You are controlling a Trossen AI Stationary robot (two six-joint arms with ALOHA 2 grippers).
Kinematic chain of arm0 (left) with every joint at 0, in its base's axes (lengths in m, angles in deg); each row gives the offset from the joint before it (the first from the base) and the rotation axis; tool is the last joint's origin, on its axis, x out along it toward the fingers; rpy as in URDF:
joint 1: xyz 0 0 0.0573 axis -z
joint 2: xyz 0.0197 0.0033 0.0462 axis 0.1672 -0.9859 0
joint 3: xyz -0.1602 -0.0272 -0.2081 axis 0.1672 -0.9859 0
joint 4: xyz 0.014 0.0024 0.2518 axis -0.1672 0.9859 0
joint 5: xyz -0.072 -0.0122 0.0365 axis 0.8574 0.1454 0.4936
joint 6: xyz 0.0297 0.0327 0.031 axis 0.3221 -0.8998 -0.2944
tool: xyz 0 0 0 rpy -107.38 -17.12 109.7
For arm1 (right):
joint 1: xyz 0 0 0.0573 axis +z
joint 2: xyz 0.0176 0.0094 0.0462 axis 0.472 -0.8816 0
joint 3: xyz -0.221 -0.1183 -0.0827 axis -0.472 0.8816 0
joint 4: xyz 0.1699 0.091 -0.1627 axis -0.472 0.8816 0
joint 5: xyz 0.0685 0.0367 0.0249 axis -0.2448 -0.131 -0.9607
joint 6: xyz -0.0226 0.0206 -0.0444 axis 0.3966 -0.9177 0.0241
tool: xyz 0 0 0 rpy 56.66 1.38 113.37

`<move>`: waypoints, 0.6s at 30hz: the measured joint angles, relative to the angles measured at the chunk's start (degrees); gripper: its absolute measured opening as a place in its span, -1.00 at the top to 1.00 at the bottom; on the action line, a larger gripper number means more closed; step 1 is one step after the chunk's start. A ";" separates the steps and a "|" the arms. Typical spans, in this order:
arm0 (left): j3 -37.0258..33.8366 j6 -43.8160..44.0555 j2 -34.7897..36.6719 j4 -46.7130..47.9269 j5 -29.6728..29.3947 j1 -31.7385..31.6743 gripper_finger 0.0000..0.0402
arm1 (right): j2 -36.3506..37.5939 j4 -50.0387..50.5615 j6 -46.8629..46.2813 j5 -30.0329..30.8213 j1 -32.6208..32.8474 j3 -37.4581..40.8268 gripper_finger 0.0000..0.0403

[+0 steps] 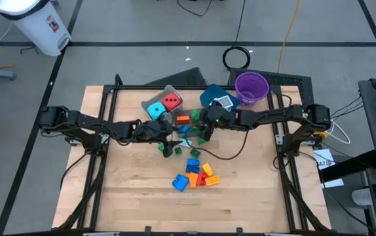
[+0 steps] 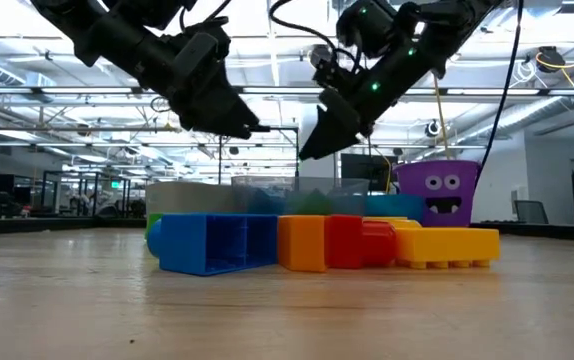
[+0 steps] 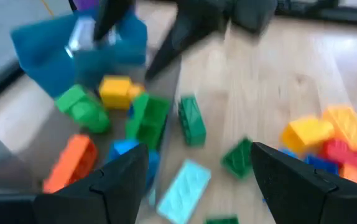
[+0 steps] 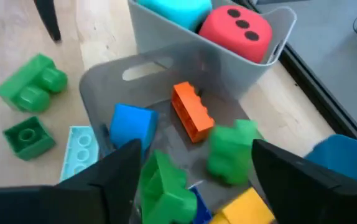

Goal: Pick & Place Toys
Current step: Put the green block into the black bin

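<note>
My right gripper (image 1: 204, 128) (image 4: 196, 149) hangs open over a flat grey tray (image 4: 104, 81). In the tray lie an orange brick (image 4: 191, 112), a blue brick (image 4: 132, 124), green bricks (image 4: 231, 152) and a yellow one. My left gripper (image 1: 168, 136) (image 3: 198, 152) is open too, above loose green bricks (image 3: 237, 158) and a light cyan brick (image 3: 185, 183) on the wood. Neither gripper holds anything. A grey bin (image 1: 164, 97) behind the tray holds a cyan die (image 4: 172, 9) and a red die (image 4: 234, 31). Several more bricks (image 1: 194, 176) lie heaped nearer the front edge.
A teal bin (image 1: 215, 97) and a purple cup (image 1: 251, 86) stand at the back of the table, just right of centre. The two grippers hang close together over the table's middle. Bare wood lies along the front edge (image 1: 188, 216) and at both sides of the brick heap.
</note>
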 joint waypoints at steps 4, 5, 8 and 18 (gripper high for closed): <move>0.00 -0.94 0.00 8.49 1.41 0.09 -0.42 | 4.26 0.44 -2.71 0.04 3.83 -0.14 -0.49; 0.00 -2.06 0.00 11.56 1.42 0.09 -0.42 | 5.58 1.70 -3.11 -0.22 5.32 -0.09 -0.50; 0.00 -5.27 0.00 21.25 1.15 0.07 -0.42 | 8.56 1.75 -3.76 -0.52 10.66 -0.03 -0.48; -0.34 -18.80 -1.56 29.30 5.54 0.17 -0.42 | 12.75 -0.81 -2.81 0.43 28.89 -0.07 -0.33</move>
